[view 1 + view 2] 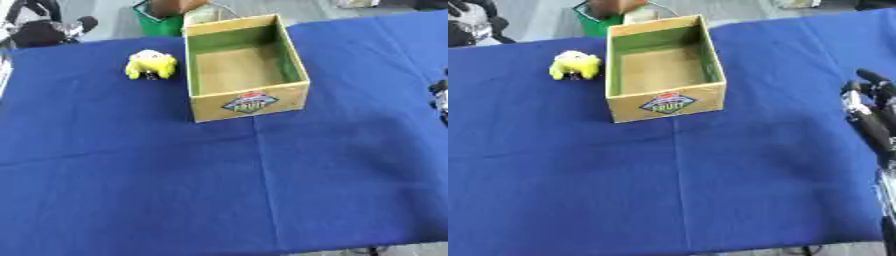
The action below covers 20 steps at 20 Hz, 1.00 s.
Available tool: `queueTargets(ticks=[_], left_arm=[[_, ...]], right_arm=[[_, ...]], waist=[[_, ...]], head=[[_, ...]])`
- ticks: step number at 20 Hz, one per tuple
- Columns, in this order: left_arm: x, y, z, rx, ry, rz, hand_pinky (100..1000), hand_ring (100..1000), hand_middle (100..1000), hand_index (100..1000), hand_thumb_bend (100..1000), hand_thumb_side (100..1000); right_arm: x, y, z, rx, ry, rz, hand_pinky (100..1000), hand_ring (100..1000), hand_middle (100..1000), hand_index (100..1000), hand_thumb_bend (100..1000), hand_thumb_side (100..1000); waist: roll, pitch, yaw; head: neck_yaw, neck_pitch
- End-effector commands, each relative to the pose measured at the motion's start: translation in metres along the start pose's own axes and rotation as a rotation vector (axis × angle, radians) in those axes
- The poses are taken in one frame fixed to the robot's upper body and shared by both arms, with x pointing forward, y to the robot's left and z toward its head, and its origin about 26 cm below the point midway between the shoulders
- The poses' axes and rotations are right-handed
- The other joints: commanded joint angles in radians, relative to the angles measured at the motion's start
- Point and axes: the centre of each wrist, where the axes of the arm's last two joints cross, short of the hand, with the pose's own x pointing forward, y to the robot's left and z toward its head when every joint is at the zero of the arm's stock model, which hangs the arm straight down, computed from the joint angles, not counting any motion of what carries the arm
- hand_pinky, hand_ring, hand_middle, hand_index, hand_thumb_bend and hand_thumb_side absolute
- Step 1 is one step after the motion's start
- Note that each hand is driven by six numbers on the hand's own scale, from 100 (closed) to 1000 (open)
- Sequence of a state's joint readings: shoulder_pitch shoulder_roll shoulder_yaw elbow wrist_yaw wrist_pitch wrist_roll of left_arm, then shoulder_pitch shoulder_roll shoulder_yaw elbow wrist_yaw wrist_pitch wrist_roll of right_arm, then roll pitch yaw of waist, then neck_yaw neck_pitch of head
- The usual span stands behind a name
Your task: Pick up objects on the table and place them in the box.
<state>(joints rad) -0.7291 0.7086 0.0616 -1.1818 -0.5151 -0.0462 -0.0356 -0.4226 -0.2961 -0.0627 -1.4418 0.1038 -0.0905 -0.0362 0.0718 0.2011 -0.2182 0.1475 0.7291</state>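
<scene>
On the bench (131, 190), just left of the box (248, 102) and not touching it, sat the toy (150, 63), a small yellow thing with a paler top and something dark under it. It looked soft and light, probably plush, so it would likely squash rather than slip or break; closing on its body from both sides seemed the safest hold (what the dark part beneath is, I could not tell). The box stood open and appeared empty, its inner walls green and a fruit label on the near face. A blue cloth, creased in places, covered the bench and might drag under a sliding hand. The right hand (868, 107) showed at the right edge, well apart from the toy, its fingers (874, 77) extended and holding nothing. The left hand was visible at the top left corner. Beyond the far edge stood a green bin (162, 20).
</scene>
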Motion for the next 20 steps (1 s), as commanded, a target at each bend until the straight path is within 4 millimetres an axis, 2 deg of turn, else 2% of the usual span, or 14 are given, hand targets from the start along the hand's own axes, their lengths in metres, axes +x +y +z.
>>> queueTargets(ticks=[1, 6, 8, 14, 20], left_arm=[[-0.011, 0.007, -0.014, -0.01, 0.002, -0.188, 628, 607, 617, 756, 618, 375], [-0.012, -0.02, -0.031, -0.068, -0.03, -0.287, 656, 630, 643, 771, 604, 312], [-0.014, -0.03, -0.033, -0.101, -0.036, -0.302, 666, 642, 655, 778, 627, 292], [-0.02, -0.05, -0.032, -0.157, -0.024, -0.351, 693, 680, 705, 806, 653, 255], [-0.017, -0.064, -0.03, -0.191, -0.046, -0.396, 703, 708, 742, 827, 676, 241]], right_arm=[[0.007, -0.005, -0.006, 0.014, -0.029, 0.022, 748, 896, 647, 889, 100, 548], [0.008, -0.001, -0.009, 0.04, -0.034, 0.019, 748, 896, 647, 889, 100, 547], [0.009, 0.0, -0.01, 0.045, -0.037, 0.018, 747, 896, 647, 889, 100, 547], [0.01, 0.001, -0.012, 0.053, -0.044, 0.014, 747, 896, 647, 889, 100, 547], [0.011, 0.0, -0.014, 0.052, -0.047, 0.011, 747, 896, 647, 889, 100, 547]], waist=[[-0.002, -0.021, -0.007], [-0.002, -0.017, -0.038], [-0.001, -0.012, -0.051], [0.001, 0.001, -0.076], [0.001, 0.012, -0.085]], head=[[0.003, 0.007], [0.018, 0.0], [0.023, -0.004], [0.031, -0.016], [0.026, -0.018]])
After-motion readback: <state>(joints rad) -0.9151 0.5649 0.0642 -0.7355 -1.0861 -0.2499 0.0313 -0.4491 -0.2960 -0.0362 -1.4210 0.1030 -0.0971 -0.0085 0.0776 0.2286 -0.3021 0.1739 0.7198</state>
